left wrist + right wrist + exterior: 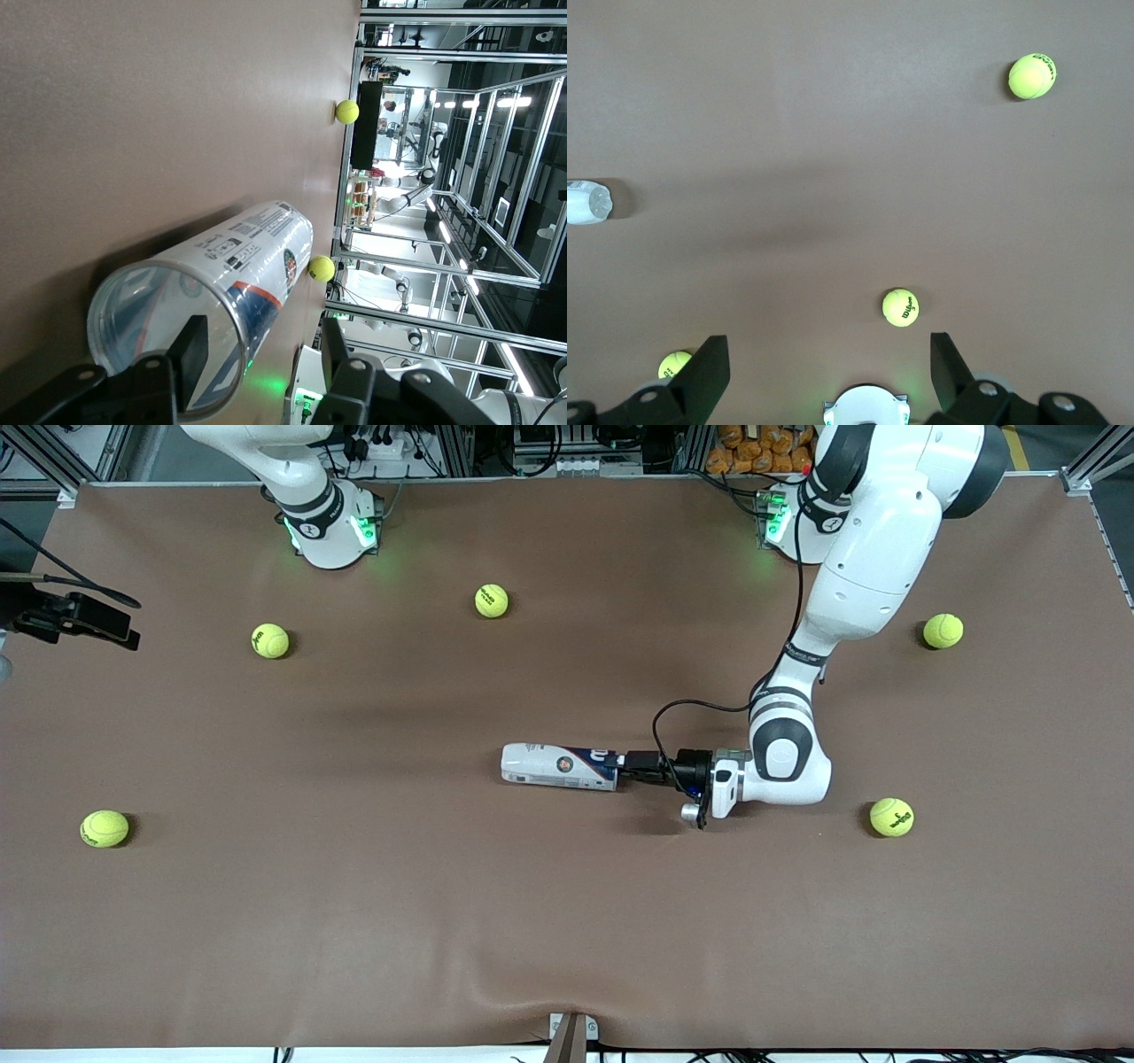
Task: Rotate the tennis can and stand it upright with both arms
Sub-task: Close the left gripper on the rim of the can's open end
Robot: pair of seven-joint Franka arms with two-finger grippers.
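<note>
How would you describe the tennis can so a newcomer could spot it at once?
On the brown table, look near the middle, where the left gripper reaches. The tennis can lies there on its side: a slim white, blue and red cylinder, unlike the round yellow-green balls around it.

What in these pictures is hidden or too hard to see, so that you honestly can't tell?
- Front view: the left gripper covers the tennis can's end, so any grip is unclear.
- Left wrist view: one finger sits inside the can's open mouth; the can's base faces away.
- Front view: the right gripper is partly out of frame; only its fingers show in its wrist view.
- Label print: too small.
</note>
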